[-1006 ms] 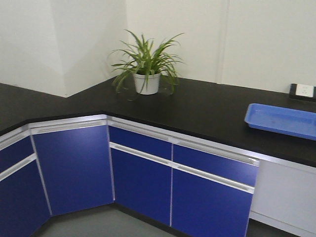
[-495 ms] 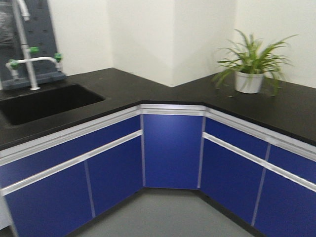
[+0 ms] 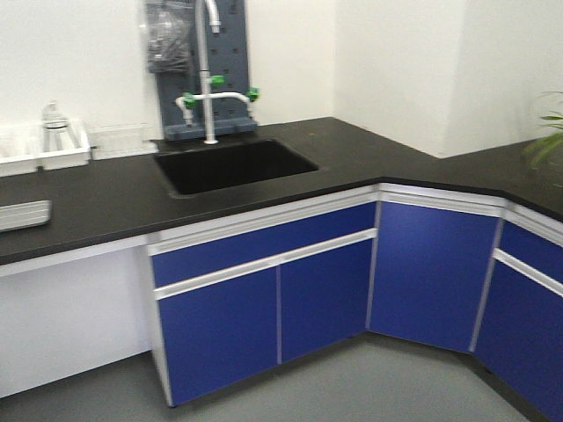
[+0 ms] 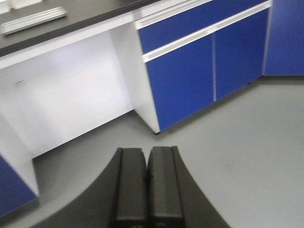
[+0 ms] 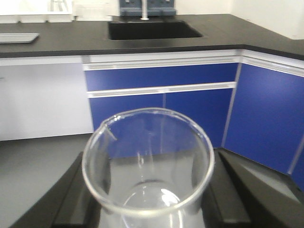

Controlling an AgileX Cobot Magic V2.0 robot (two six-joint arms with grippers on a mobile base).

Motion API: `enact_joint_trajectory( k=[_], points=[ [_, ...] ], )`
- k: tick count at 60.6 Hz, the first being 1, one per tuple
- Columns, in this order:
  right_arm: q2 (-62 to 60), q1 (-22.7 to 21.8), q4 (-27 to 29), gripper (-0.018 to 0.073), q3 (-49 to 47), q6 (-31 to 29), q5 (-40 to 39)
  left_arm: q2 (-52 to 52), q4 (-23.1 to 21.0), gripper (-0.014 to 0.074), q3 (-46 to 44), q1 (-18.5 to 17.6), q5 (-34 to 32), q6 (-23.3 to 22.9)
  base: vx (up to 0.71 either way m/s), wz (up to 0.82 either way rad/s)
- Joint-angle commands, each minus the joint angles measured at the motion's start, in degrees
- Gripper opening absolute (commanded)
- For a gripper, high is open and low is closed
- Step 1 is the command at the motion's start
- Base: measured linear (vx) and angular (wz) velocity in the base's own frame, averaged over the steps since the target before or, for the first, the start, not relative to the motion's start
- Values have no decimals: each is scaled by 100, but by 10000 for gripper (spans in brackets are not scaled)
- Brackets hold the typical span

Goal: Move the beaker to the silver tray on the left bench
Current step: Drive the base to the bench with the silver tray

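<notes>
Beaker [image 5: 147, 161] sits upright, pinched by the right gripper [image 5: 151, 197]; the left gripper [image 4: 147, 183] is pressed together, empty. Carry it level toward what seems the silver tray [image 3: 22, 214] on the bench [image 3: 106, 198], avoiding jolts.

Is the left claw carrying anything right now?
No, the left claw is shut, its fingers pressed together with nothing between them.

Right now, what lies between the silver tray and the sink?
Only bare black countertop between silver tray and sink, in the front-facing view; white racks stand behind.
</notes>
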Motion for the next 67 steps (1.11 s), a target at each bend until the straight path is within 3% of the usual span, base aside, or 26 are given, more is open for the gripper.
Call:
enact_joint_trajectory(
  k=[1, 42, 67],
  points=[
    [18, -14, -67, -11, -187, -37, -430, -45, -12, 1, 114, -24, -475, -11, -2, 48],
    [18, -14, -67, -11, -187, -37, -368, -45, -12, 1, 114, -24, -475, -11, 14, 53],
    [18, -14, -67, -11, -187, -37, -368, -45, -12, 1, 114, -24, -475, -11, 33, 20]
  ],
)
